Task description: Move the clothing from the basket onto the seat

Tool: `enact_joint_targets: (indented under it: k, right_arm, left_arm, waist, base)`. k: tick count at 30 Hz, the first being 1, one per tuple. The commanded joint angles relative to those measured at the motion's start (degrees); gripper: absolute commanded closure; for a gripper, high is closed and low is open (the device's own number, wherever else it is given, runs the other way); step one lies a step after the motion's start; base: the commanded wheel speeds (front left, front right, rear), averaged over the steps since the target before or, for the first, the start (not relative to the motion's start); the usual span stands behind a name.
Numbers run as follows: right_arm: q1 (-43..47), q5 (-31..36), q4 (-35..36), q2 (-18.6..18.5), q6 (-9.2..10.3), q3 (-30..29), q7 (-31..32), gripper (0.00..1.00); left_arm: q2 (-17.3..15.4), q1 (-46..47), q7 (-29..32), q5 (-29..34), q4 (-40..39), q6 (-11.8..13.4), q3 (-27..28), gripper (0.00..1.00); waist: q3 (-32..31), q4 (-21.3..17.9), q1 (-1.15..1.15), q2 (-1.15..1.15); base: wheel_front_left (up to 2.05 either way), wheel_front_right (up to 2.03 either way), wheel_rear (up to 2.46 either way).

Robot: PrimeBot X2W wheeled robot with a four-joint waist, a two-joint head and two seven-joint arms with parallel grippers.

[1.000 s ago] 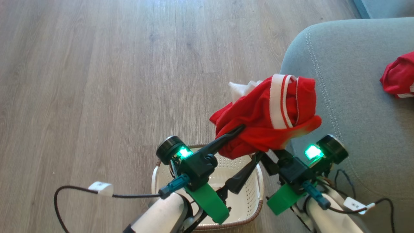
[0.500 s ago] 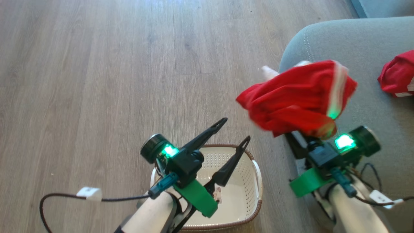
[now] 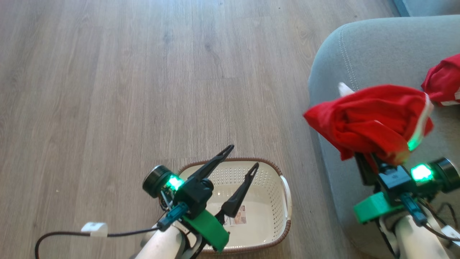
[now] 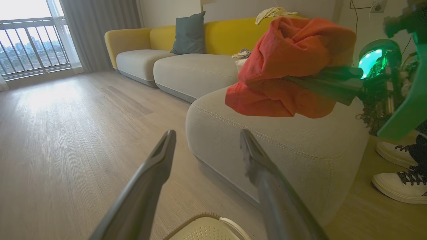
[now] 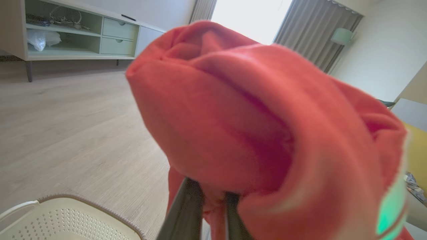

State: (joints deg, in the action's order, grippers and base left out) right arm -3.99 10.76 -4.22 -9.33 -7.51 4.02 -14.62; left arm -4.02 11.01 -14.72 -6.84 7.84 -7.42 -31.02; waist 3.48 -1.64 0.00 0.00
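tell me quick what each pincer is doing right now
Left pincer: open, holding nothing, above the basket.
Right pincer: shut on the red garment, over the seat.

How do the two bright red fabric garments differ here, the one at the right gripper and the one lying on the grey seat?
The bunched red garment is clamped in the right gripper, raised over the grey upholstered seat; the other red garment lies on that seat, ungripped. The held one shows whole, with white trim; the lying one is cut off by the head view's right edge. Both are bright red, crumpled soft fabric.
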Motion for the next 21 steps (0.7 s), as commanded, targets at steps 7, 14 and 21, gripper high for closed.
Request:
enact_joint_targets:
  k: [7, 14, 21]
  right_arm:
    - [1.4, 0.6, 1.0, 0.7, 0.02, -3.5, -0.4, 1.0]
    - [2.5, 0.2, 0.0, 1.2, 0.02, -4.8, -0.4, 1.0]
    - [2.4, 0.0, -0.1, 1.6, 0.02, -5.0, -0.4, 1.0]
  left_arm:
    - [0.2, -0.6, -0.3, 2.0, -0.2, 0.0, 4.3, 0.0]
    - [0.7, -1.7, -0.3, 1.7, 1.8, 0.0, 5.3, 0.0]
    - [0.8, -1.9, -0.3, 1.8, 2.5, -0.1, 5.1, 0.0]
  waist:
    - [0.4, 0.0, 0.0, 0.0]
    - [0.5, -0.2, 0.0, 0.0]
    - [0.4, -0.4, 0.0, 0.0]
  base:
    - [0.0, 0.0, 0.0]
    - [0.0, 0.0, 0.0]
    - [0.0, 0.0, 0.0]
